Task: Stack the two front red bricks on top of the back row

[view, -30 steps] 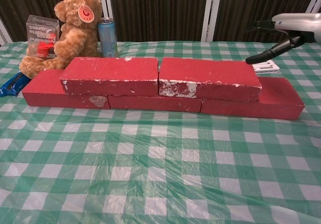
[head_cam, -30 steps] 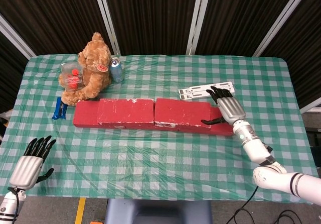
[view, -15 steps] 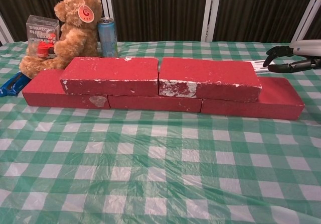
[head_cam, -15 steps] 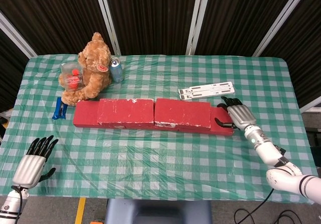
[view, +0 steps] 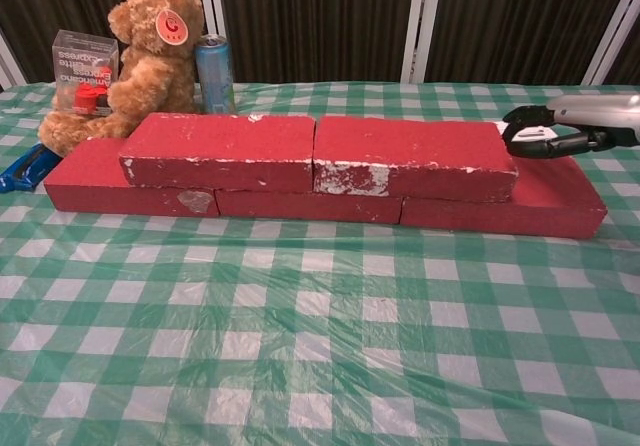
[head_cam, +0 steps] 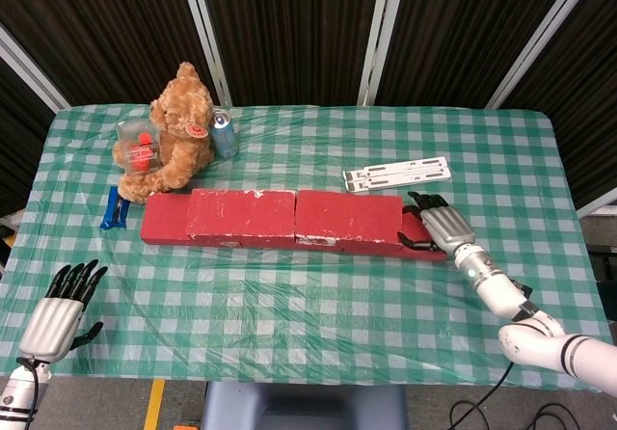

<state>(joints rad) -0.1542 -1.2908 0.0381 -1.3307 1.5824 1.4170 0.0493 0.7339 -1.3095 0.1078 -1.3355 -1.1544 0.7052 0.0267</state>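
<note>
Two red bricks lie end to end on top of the back row (head_cam: 162, 226) (view: 90, 188): the upper left brick (head_cam: 241, 213) (view: 222, 151) and the upper right brick (head_cam: 349, 218) (view: 415, 156). The lower row's right end (view: 560, 201) sticks out past them. My right hand (head_cam: 439, 226) (view: 560, 134) hovers over that end, its bent fingers against the right end of the upper right brick and nothing in its grasp. At the front left table edge my left hand (head_cam: 63, 314) is open with fingers spread, seen only in the head view.
A teddy bear (head_cam: 174, 131) (view: 140, 51), a clear box (head_cam: 138, 146) (view: 85, 66) and a blue can (head_cam: 224, 133) (view: 214, 74) stand behind the bricks' left end. A blue item (head_cam: 115, 208) lies at far left. A white strip (head_cam: 397, 174) lies behind the right end.
My right hand dropped from above the lower row's right end, swung right, then came back against the upper right brick's end. That brick slid slightly left. The left hand barely shifted.
</note>
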